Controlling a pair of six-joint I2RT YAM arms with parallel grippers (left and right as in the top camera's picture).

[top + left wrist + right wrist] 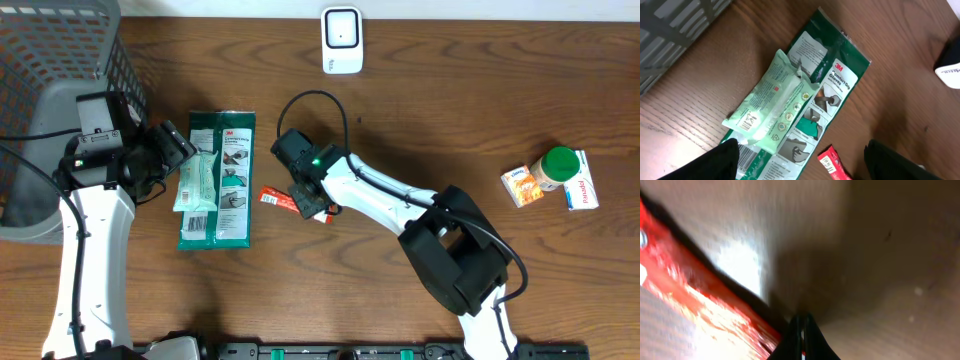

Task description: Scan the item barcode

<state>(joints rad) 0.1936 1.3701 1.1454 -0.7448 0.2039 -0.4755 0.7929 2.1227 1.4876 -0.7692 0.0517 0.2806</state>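
The basket [112, 45] stands at the surface's far left corner. My right tool [308, 207] is clenched against the red packet [272, 197]; my left tool [166, 163] is released.

We count two robot arms [95, 230] [380, 195], one mesh basket [40, 50], one white scanner [341, 38], one green glove pack [235, 170], one pale wipes packet [196, 180], one red sachet [275, 198], two small cartons [521, 186] [581, 185] and one green-lidded jar [556, 165].
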